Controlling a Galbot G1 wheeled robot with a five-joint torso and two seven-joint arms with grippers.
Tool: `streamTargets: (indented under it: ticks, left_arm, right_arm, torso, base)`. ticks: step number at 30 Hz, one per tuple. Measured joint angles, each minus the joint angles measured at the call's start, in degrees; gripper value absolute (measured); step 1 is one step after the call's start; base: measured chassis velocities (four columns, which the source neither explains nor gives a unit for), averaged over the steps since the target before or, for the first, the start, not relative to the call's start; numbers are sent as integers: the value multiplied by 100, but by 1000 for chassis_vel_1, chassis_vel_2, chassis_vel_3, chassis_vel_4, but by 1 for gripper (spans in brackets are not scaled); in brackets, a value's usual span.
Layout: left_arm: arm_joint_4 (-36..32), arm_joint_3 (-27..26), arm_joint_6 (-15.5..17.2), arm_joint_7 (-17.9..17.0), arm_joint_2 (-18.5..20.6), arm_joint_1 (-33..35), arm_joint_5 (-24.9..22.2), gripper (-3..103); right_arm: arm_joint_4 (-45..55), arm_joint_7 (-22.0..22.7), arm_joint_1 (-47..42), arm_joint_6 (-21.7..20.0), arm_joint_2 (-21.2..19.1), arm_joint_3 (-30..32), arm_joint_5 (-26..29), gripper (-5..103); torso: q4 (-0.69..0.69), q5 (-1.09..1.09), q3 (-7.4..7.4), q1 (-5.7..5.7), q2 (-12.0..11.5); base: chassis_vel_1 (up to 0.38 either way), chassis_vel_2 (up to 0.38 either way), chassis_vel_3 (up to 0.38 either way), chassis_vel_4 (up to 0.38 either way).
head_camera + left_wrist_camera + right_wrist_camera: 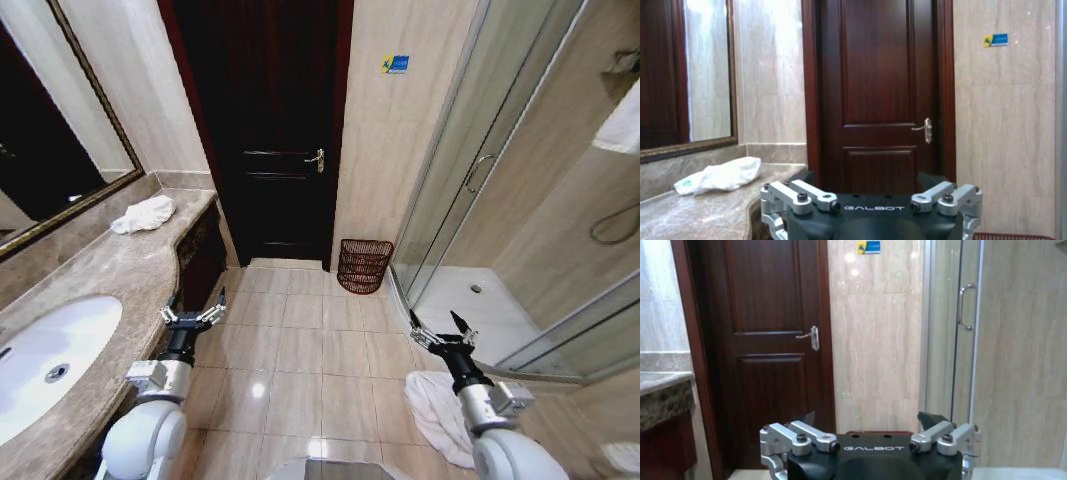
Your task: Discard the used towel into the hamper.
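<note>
A crumpled white towel [143,213] lies at the far end of the marble counter [110,270]; the left wrist view also shows this towel [720,176]. The hamper [364,265], a dark reddish-brown slatted basket, stands on the floor against the wall between the door and the shower. My left gripper [193,308] hangs open beside the counter's front edge, well short of the towel. My right gripper [442,328] is open above the floor tiles, short of the hamper. In the wrist views the left gripper [869,177] and the right gripper [867,417] hold nothing, and the hamper's rim [873,432] peeks behind the right one.
A white sink [45,360] is set in the counter near me. A dark wooden door [265,130] is shut straight ahead. The glass shower enclosure [480,170] lines the right side. Another white cloth [440,410] lies on the floor by my right arm.
</note>
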Motion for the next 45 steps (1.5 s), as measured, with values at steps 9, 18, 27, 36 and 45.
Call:
streamTargets:
  ticks: [9, 18, 27, 36, 45]
  left_arm:
    - [-13, -8, -62, 43, -76, 67, 18, 100]
    - [-57, -9, -73, 54, -81, 56, 18, 100]
    - [-98, -5, -44, 54, -48, 25, -1, 100]
    - [-94, -21, -6, 35, -53, 32, -17, 100]
    - [-87, -18, 9, 27, -52, 38, -20, 100]
  right_arm:
    - [68, -18, -1, 0, -4, 0, -4, 100]
    - [102, -18, -36, 6, -2, 1, -7, 100]
    - [121, -18, -42, 35, 9, 3, -6, 100]
    - [99, -19, -44, 99, 21, 9, -1, 100]
    - [68, -23, -69, 164, 30, 17, 4, 100]
  torso:
    - [0, 0, 0, 0, 0]
    - [0, 0, 0, 0, 0]
    - [0, 0, 0, 0, 0]
    - [0, 0, 0, 0, 0]
    - [0, 0, -1, -2, 1]
  base:
    - [0, 0, 0, 0]
    - [0, 0, 0, 0]
    - [0, 0, 0, 0]
    - [0, 0, 0, 0]
    - [-16, 11, 14, -17]
